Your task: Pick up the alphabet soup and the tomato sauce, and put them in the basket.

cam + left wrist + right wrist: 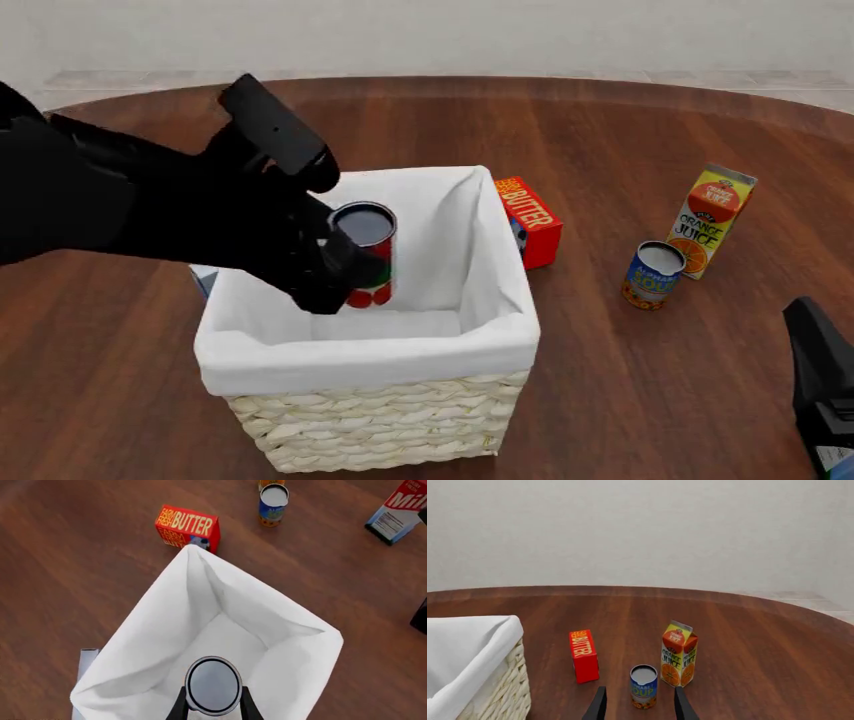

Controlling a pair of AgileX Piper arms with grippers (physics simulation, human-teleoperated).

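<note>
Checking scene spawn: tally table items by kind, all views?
Cans: 2, tomato sauce held by the left gripper over the basket, alphabet soup on the table
Cartons: 2, orange juice, milk
Boxes: 2, butter, a pale grey-blue one partly hidden by the basket
Baskets: 1, basket
Total: 7

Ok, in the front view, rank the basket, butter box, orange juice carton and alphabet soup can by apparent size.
1. Basket, by far the largest.
2. Orange juice carton.
3. Butter box, looks close to the carton and is partly hidden by the basket, so unsure.
4. Alphabet soup, smallest.
</note>
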